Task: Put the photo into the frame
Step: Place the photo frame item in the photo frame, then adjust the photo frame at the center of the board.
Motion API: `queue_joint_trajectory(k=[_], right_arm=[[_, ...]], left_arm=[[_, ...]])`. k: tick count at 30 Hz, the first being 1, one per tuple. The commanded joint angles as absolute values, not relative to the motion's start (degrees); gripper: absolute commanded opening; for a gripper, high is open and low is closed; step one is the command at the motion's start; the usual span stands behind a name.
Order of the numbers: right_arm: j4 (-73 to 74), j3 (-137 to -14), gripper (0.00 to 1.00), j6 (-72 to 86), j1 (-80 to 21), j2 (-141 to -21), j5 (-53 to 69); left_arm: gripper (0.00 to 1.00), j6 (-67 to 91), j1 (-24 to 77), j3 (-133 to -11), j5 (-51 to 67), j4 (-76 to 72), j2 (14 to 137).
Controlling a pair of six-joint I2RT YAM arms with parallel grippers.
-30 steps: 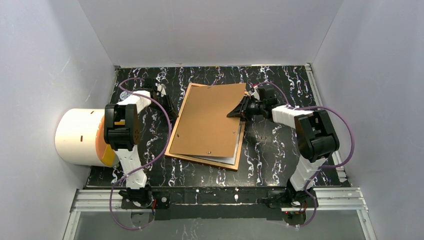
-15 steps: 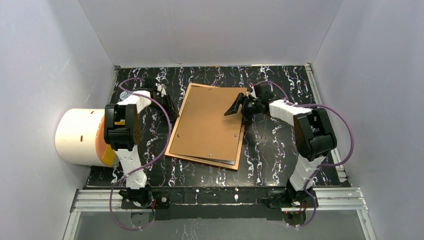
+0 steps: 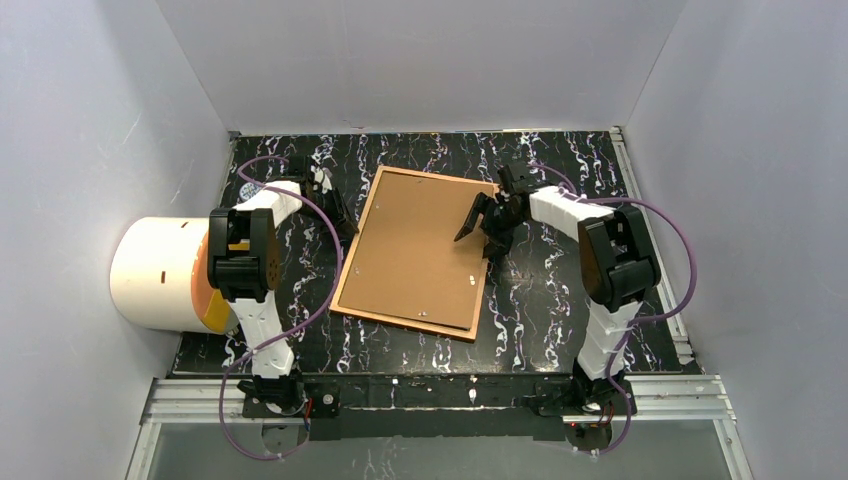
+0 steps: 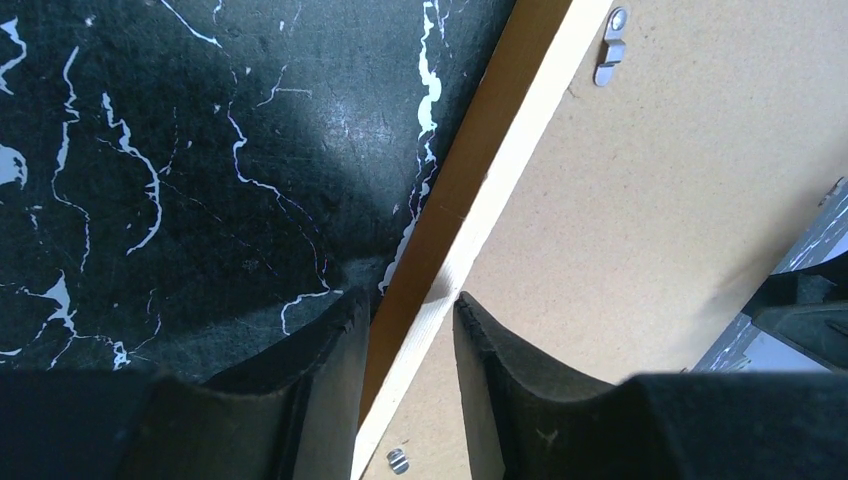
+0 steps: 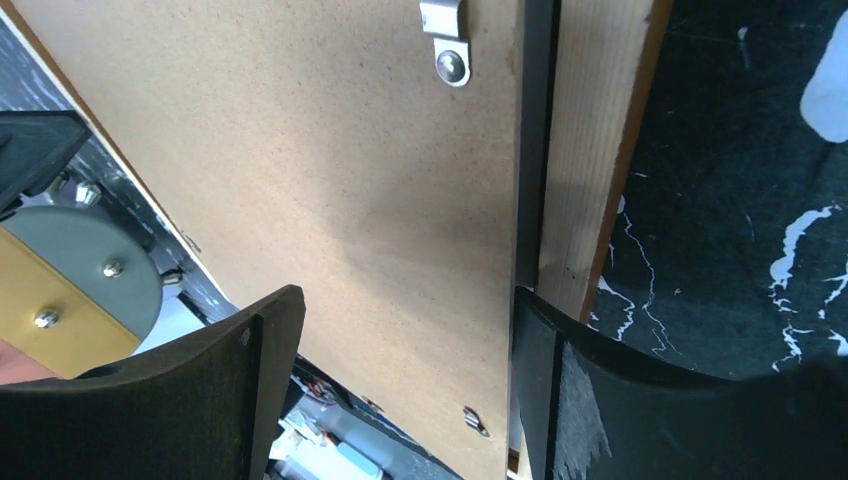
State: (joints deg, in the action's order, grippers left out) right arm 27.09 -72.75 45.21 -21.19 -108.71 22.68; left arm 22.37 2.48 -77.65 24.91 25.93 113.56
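The frame (image 3: 400, 322) lies flat on the black marble table with the plain brown backing board (image 3: 415, 245) resting inside it. The photo is hidden; no print shows in any view. My left gripper (image 3: 343, 215) is at the frame's left rail. In the left wrist view its jaws (image 4: 408, 320) stand a little apart astride the orange-brown rail (image 4: 480, 150), next to the board (image 4: 680, 200). My right gripper (image 3: 482, 225) hangs open over the board's right edge. In the right wrist view it (image 5: 400, 380) spans the board (image 5: 300, 150) and the pale rail (image 5: 590, 150), gripping nothing.
A white roll (image 3: 160, 272) with a yellow-orange end lies at the table's left edge beside the left arm. Small metal turn clips (image 5: 447, 55) sit along the board's edges. Grey walls close in three sides, and a metal rail (image 3: 440, 392) runs along the near edge.
My right gripper let go of the board's raised right edge and opened wide. The board dropped flat into the frame. The left arm has stayed in place.
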Motion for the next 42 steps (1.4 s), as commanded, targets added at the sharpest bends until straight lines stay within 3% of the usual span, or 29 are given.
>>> queue_joint_trajectory(k=[1, 12, 24, 32, 42], right_arm=[[32.9, -77.2, 0.81, 45.0, -22.3, -108.7, 19.1], [39.0, -79.7, 0.78, 43.8, -23.5, -109.0, 12.6], [38.5, -75.9, 0.79, 43.9, -23.6, -102.2, 4.8], [35.4, -68.7, 0.82, 45.0, -23.6, -100.5, 8.9], [32.4, -64.6, 0.73, 44.9, -23.7, -99.5, 14.7]], left_arm=[[0.36, 22.4, 2.5, -79.2, 25.9, 27.8, 110.3], [0.38, 22.4, 2.5, -79.8, 25.5, 28.1, 110.6], [0.55, 21.9, 2.5, -79.0, 25.6, 27.6, 110.5], [0.55, 22.5, 2.6, -72.2, 26.6, 26.3, 107.1], [0.47, 22.9, 3.7, -61.6, 29.3, 24.5, 102.5]])
